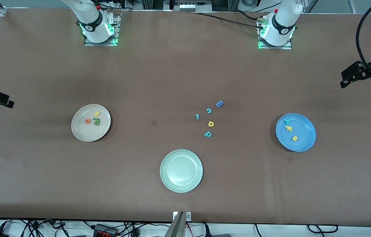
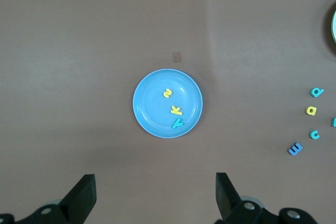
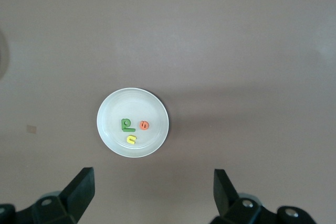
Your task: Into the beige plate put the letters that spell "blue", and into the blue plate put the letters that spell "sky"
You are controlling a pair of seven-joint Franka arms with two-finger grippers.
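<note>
With left claw (image 2: 153, 184) and right claw (image 3: 152, 179) open and empty, sky letters (image 2: 177, 110) in the blue plate (image 2: 144, 103), b-u-e letters (image 3: 127, 125) in the beige plate (image 3: 110, 114) — easy to overlook the thin l, or grab a stray teal letter (image 1: 207, 134) near the green plate (image 1: 164, 171).

Brown table (image 1: 172, 75). Beige plate (image 1: 81, 133) – green (image 1: 97, 122), yellow (image 1: 96, 114), orange (image 1: 87, 121) letters. Blue plate (image 1: 305, 140) – two yellow letters (image 1: 294, 138), one teal (image 1: 286, 120). Pale green plate (image 1: 181, 171), plain.
</note>
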